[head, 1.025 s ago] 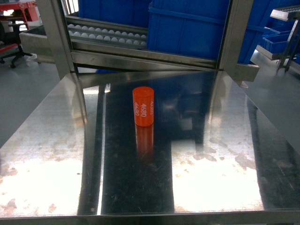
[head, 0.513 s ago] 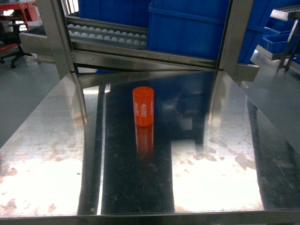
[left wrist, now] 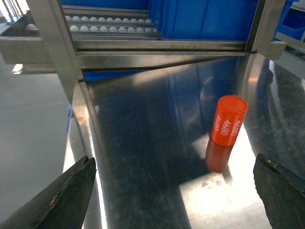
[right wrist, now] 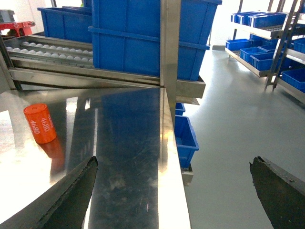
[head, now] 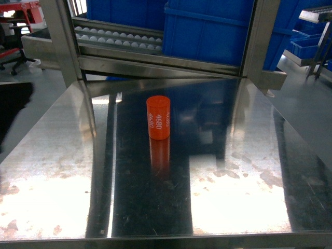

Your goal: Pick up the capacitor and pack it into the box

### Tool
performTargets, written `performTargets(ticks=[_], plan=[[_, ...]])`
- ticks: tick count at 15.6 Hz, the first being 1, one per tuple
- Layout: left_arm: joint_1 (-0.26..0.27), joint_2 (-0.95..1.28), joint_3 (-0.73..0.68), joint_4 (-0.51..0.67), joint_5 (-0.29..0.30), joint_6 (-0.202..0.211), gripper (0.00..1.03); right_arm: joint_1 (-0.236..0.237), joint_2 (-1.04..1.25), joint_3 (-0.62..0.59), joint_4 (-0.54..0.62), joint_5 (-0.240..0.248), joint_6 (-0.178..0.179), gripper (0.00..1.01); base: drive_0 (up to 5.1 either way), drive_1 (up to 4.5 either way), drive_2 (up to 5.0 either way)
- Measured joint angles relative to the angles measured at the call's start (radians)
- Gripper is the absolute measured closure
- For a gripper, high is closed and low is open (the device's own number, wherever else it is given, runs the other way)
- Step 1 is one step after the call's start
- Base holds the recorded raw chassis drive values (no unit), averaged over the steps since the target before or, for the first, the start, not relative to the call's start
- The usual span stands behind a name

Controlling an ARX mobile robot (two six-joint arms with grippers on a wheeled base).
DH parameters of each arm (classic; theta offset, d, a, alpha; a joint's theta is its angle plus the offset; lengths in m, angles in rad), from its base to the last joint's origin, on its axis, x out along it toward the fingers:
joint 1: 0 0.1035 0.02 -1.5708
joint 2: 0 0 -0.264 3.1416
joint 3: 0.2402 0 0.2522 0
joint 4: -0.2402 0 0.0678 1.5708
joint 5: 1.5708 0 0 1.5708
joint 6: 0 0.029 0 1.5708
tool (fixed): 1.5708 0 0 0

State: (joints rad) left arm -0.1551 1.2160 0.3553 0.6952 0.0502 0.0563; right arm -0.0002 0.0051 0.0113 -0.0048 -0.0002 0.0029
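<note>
Standing upright on the polished steel table [head: 249, 171], an orange cylindrical capacitor [head: 158, 118] is seen slightly left of the table's middle and toward its far half, with white "4680" printed on its side and its reflection stretching toward the near edge. Nothing touches it. Beyond the table's far edge a steel roller rack [head: 116, 37] is seen, with large blue plastic bins [head: 207, 31] resting on it, and more blue bins [right wrist: 259, 19] are stacked on shelving at the far right. In the left wrist view the left gripper [left wrist: 181, 195] is shown with its two dark fingers spread wide at the lower corners, above the table's near left part, and the capacitor [left wrist: 228, 120] is seen beyond and to the right of it, well apart from either finger. In the right wrist view the right gripper [right wrist: 176, 195] is likewise spread wide, held over the table's right edge, with the capacitor [right wrist: 40, 123] far to its left. The box cannot be seen in any view.
</note>
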Motion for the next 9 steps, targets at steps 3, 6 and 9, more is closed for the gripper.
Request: performTargets(ticks=[3,6,9], plan=[[-0.061,0.421,0.252,0.078,-0.005,-0.003,0.05,0.000,0.000,0.000,0.000,0.000,0.000,0.03,0.0,0.00,0.0],[-0.105,0.587,0.434,0.028,-0.009,-0.003,0.05,0.000,0.000,0.000,0.000,0.000,0.000,0.03,0.0,0.00,0.0],[-0.164,0.682,0.568,-0.018,0.002,0.013,0.05,0.000,0.000,0.000,0.000,0.000,0.000,0.03,0.0,0.00,0.0]])
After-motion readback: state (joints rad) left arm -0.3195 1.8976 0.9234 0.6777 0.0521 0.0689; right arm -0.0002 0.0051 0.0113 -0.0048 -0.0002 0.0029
